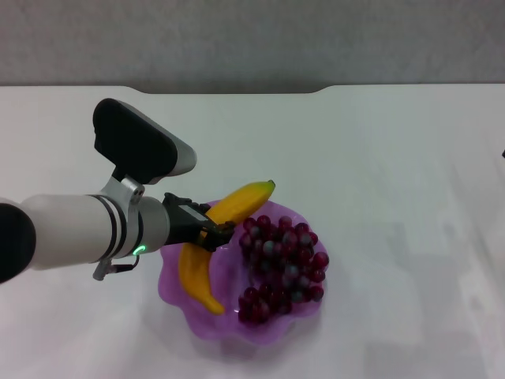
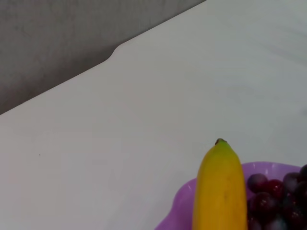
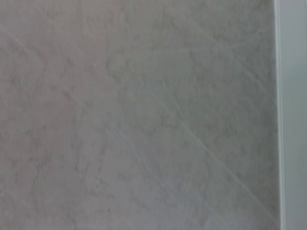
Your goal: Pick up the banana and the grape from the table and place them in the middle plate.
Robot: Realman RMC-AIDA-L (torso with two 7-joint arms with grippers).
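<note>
The purple middle plate (image 1: 268, 328) with a wavy rim sits on the white table (image 1: 379, 158). The dark red grape bunch (image 1: 282, 264) lies in its right half. The yellow banana (image 1: 197, 280) lies along the plate's left side, its green tip (image 1: 270, 185) reaching out past the rim. My left gripper (image 1: 211, 231) comes in from the left and closes around the banana's middle. The left wrist view shows the banana (image 2: 219, 191), the plate rim (image 2: 178, 207) and some grapes (image 2: 268, 201). My right gripper is out of view.
The table's far edge (image 1: 237, 89) meets a grey wall behind. The right wrist view shows only a grey mottled surface (image 3: 134, 115) with a pale strip at one side.
</note>
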